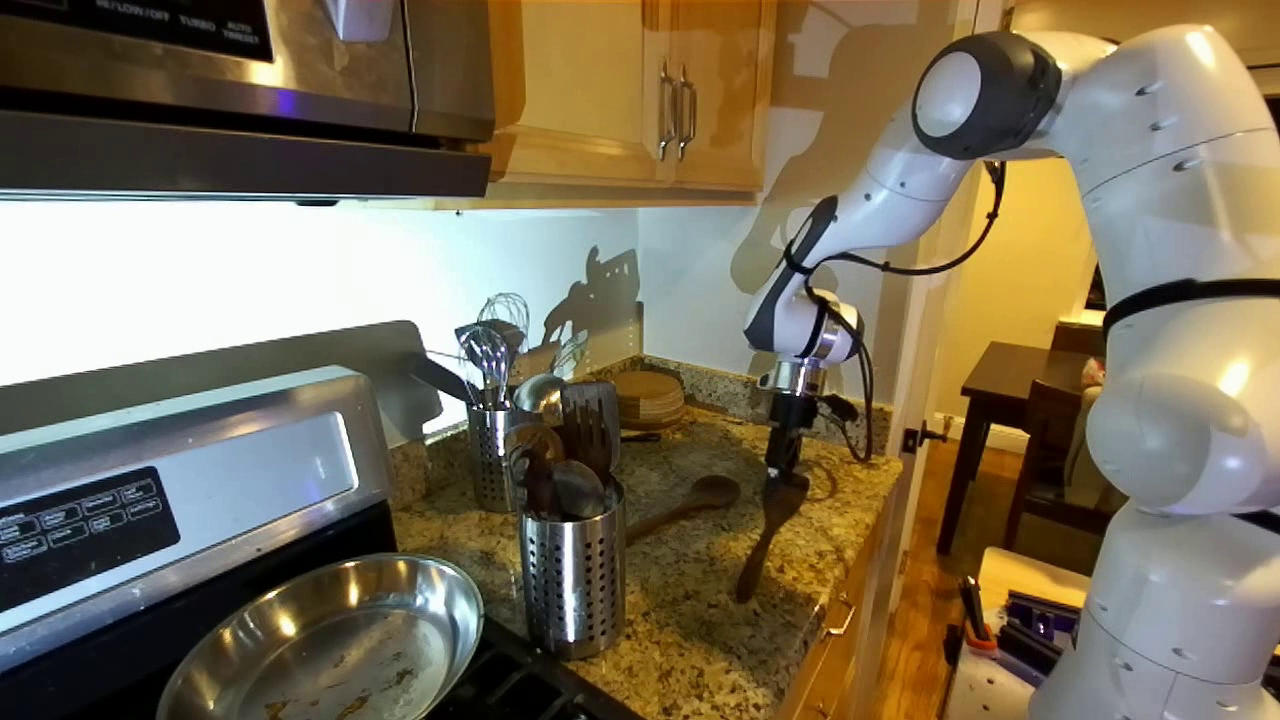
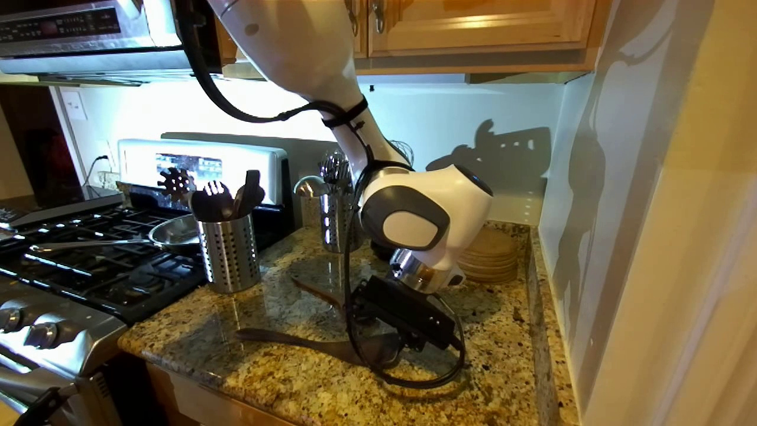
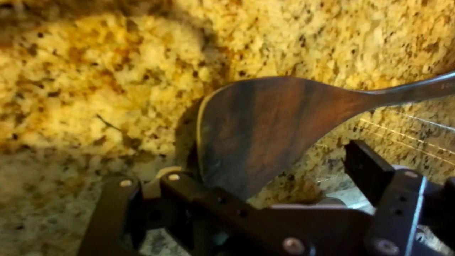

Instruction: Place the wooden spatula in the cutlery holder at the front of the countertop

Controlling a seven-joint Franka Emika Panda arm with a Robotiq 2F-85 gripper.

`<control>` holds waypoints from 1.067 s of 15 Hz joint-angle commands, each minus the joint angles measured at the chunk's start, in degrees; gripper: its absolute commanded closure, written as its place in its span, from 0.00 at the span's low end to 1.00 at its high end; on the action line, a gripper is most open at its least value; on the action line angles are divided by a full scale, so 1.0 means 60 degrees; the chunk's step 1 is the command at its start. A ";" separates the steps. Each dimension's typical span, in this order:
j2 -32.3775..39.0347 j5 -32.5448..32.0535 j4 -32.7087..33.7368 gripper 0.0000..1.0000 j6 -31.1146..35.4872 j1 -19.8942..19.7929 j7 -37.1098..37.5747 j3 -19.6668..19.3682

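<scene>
I take this as lining up the grasp: the gripper (image 1: 783,470) hangs at the spatula (image 3: 280,128), jaws spread wide in the wrist view, nothing pinched that I can see. Next I should straddle it, squeeze, lift and upend it over the holder (image 2: 230,257). The spatula lies on the counter (image 2: 319,390), long axis roughly along the front edge, head (image 1: 786,497) under the gripper, handle (image 2: 269,337) towards the stove (image 2: 89,260).

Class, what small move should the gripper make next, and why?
Probably shift the open gripper along the wooden spatula toward its handle before closing: in the wrist view the gripper partly covers the broad head, while the slim handle, likely easier to grip, runs clear of it.
</scene>
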 commanded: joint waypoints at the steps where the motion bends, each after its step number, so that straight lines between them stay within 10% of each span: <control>1: 0.0054 0.0163 0.0068 0.00 -0.0490 0.0294 0.0011 0.0027; 16: 0.0263 0.0193 0.0446 0.00 -0.0413 0.0278 -0.0043 -0.0374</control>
